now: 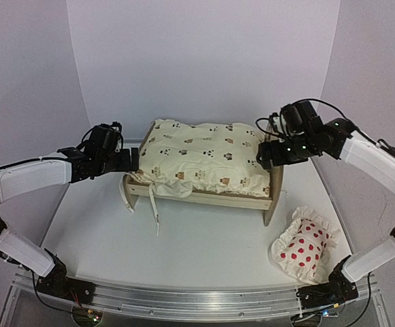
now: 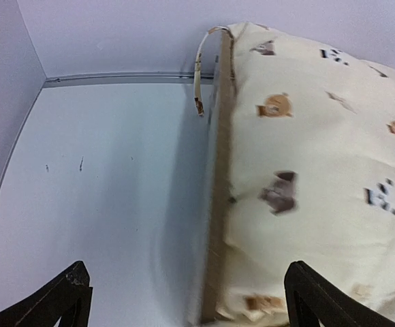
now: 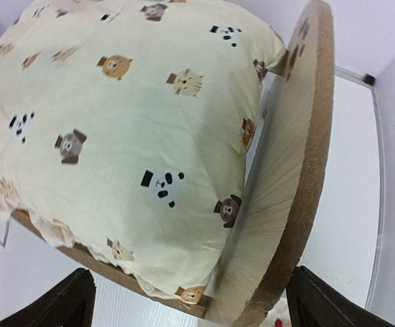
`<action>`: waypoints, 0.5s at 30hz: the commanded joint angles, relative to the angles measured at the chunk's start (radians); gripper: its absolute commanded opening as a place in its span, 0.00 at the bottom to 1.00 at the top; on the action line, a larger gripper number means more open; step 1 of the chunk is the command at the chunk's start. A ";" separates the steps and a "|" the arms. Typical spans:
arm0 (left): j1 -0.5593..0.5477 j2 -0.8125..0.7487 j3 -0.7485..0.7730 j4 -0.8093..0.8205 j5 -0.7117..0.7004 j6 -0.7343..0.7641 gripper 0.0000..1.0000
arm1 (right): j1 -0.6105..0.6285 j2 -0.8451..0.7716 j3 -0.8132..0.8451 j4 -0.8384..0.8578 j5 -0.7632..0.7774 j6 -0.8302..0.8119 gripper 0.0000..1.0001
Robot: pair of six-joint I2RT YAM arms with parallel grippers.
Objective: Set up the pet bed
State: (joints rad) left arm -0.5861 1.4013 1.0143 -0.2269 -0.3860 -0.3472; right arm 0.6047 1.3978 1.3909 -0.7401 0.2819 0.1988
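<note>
Seen from above, the pet bed (image 1: 204, 198) stands in the middle of the white surface (image 1: 184, 252), with a cream animal-print cushion (image 1: 204, 160) lying in it, rumpled and spilling over the near rail with a tie dangling. A red-dotted white pillow (image 1: 305, 251) lies well apart, at the front right of the surface. The left hand (image 1: 133, 159) sits just beside the bed's left end and the right hand (image 1: 263, 155) just beside its right end. In the left wrist view, the dark fingers (image 2: 68, 300) are spread wide at the bottom corners, gripping nothing. The thin edge of the left end board and the cushion's side lie ahead between them. In the right wrist view, the fingers (image 3: 61, 300) are equally far apart and released, with the rounded right end board and a cushion corner between them. The likely trouble is a finger catching loose fabric or the tie, which would drag the cushion askew. A nudge on either end board might also slide or tip the light frame. Whether any finger touches the bed cannot be told.
</note>
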 commanded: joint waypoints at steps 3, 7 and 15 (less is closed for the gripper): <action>0.000 -0.115 -0.073 -0.017 0.076 -0.016 0.98 | 0.228 0.232 0.262 0.167 -0.121 -0.248 0.98; 0.000 -0.136 -0.109 -0.028 0.055 -0.015 0.96 | 0.232 0.276 0.272 0.182 0.030 -0.238 0.98; -0.001 -0.172 -0.116 -0.034 0.032 0.002 0.88 | 0.233 0.226 0.112 0.234 0.177 0.013 0.98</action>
State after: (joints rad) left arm -0.5861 1.2780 0.8881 -0.2652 -0.3441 -0.3599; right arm 0.8419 1.6763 1.5934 -0.5634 0.3916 0.0586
